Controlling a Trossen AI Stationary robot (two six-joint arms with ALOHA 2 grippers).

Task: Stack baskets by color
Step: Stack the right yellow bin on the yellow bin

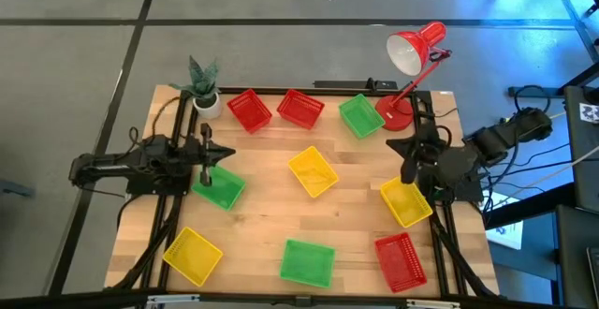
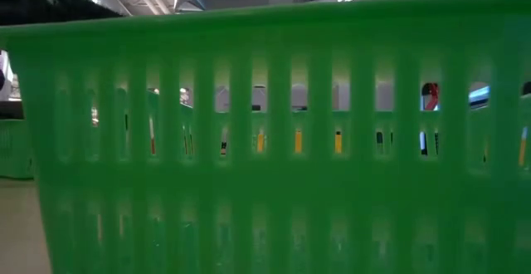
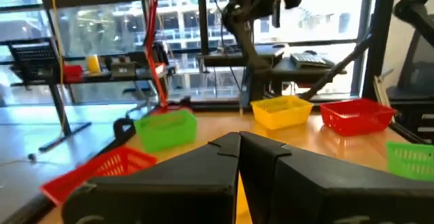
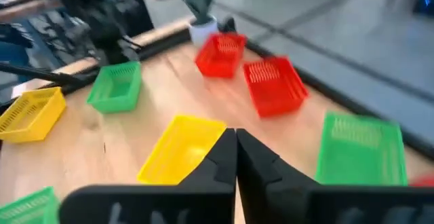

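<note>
Nine baskets lie singly on the wooden table. Two red baskets (image 1: 249, 110) (image 1: 300, 108) and a green one (image 1: 360, 115) sit along the far edge. A yellow basket (image 1: 313, 171) is in the middle, with a green one (image 1: 220, 185) left of it and a yellow one (image 1: 405, 202) to the right. Yellow (image 1: 192, 255), green (image 1: 307, 262) and red (image 1: 401, 260) baskets line the near edge. My left gripper (image 1: 225, 154) is shut, just beyond the left green basket's far side. My right gripper (image 1: 406, 170) is shut, raised above the right yellow basket's far end.
A red desk lamp (image 1: 412, 56) stands at the far right corner and a small potted plant (image 1: 204, 89) at the far left. The near green basket's slatted wall (image 2: 265, 141) fills the low view. Bare wood shows between the baskets.
</note>
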